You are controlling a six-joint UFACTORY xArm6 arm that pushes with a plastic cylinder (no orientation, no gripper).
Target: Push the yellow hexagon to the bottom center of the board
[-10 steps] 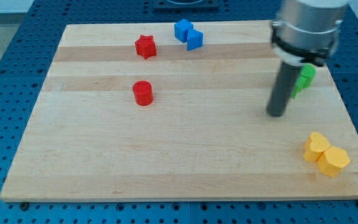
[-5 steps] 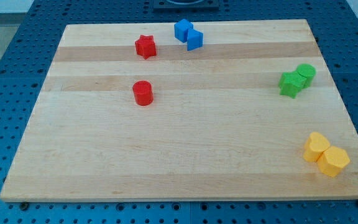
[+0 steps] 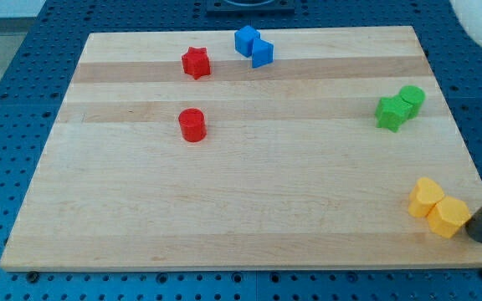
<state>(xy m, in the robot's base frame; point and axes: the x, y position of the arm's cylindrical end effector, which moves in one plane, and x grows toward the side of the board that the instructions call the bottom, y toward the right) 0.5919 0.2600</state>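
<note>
Beside my tip (image 3: pixel 480 237), yellow hexagon (image 3: pixel 448 216) sits flat.

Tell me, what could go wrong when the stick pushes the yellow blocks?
My tip sits at the view's right of the yellow hexagon block, near the wooden board's bottom right corner. Risks:
1. The other yellow block touches the hexagon, so a leftward push may drag it along.
2. An off-centre push could spin the hexagon away from the tip.
3. The board's bottom edge is close; a downward drift might tip the hexagon off.
</note>
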